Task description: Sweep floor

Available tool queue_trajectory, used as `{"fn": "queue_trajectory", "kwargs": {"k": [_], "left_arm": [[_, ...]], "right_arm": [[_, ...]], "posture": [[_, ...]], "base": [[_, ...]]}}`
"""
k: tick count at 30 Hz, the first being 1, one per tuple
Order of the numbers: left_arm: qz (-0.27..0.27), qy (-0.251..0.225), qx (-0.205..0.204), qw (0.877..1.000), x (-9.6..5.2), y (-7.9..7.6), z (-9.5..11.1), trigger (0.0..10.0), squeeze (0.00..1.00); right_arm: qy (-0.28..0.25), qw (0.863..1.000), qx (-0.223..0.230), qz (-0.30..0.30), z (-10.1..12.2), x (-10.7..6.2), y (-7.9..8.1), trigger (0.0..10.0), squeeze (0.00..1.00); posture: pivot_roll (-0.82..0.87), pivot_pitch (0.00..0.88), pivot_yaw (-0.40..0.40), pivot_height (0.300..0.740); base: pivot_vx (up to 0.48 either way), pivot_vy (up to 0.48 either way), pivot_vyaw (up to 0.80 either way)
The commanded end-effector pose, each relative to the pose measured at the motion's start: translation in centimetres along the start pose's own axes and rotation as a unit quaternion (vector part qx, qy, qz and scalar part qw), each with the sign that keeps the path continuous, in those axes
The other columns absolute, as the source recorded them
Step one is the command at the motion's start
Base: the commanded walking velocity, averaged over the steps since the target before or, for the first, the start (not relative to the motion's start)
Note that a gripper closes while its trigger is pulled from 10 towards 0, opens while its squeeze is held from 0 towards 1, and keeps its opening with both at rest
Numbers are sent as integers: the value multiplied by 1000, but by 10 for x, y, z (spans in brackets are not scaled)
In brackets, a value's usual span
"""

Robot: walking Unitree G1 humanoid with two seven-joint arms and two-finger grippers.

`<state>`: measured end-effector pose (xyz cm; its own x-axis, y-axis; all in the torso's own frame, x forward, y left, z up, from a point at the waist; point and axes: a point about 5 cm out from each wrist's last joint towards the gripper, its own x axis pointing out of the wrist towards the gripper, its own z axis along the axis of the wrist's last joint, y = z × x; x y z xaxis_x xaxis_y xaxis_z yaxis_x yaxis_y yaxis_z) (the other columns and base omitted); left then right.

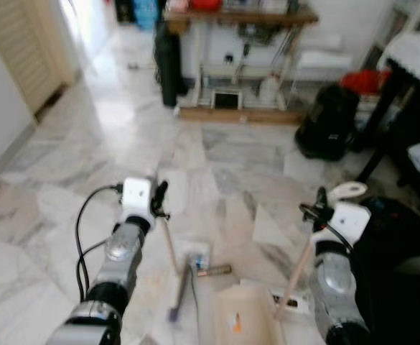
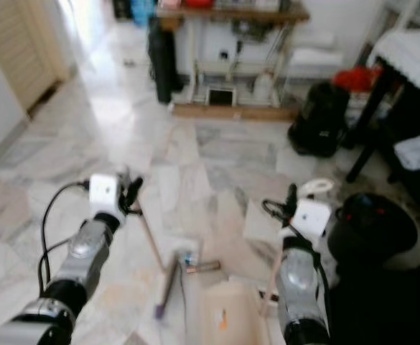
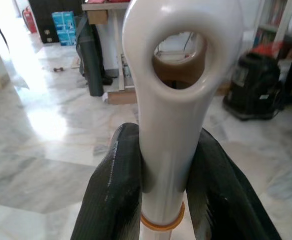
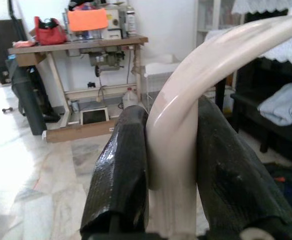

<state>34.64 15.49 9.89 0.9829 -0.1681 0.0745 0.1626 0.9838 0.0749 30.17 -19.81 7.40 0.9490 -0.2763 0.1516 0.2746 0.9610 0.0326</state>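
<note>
My left gripper (image 1: 159, 198) is shut on the top of a pale broom handle (image 3: 170, 100), which ends in a hanging hole; black fingers (image 3: 116, 190) press on both sides of it. The stick slants down to the broom head (image 1: 181, 287) on the marble floor. My right gripper (image 1: 323, 208) is shut on the curved beige dustpan handle (image 4: 175, 150), whose loop (image 1: 347, 190) rises above it. The tan dustpan (image 1: 245, 316) rests on the floor between my arms. A white scrap (image 1: 195, 251) and a small brown cylinder (image 1: 213, 271) lie by the broom head.
A black bin (image 1: 400, 237) stands close at my right. A black bag (image 1: 328, 122) and a dark table (image 1: 418, 50) are at the far right. A sewing-machine table (image 1: 238, 18) and a black roll (image 1: 168, 65) stand ahead. Open marble floor stretches left toward a door (image 1: 23, 50).
</note>
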Motion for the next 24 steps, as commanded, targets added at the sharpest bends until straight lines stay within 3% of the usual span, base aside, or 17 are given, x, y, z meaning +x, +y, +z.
{"fn": "queue_trajectory", "kwargs": {"k": [1, 24], "left_arm": [[-8, -17, -6, 1000, 5, -7, 7, 10000, 0], [-8, -20, -6, 1000, 5, -6, 9, 10000, 0]], "right_arm": [[-19, 1000, 6, -9, 7, 4, -4, 10000, 0], [-22, 1000, 7, -11, 8, 4, -5, 10000, 0]], "posture": [[61, 9, 11, 740], [63, 5, 10, 740]], "base": [[304, 0, 0], [304, 0, 0]]}}
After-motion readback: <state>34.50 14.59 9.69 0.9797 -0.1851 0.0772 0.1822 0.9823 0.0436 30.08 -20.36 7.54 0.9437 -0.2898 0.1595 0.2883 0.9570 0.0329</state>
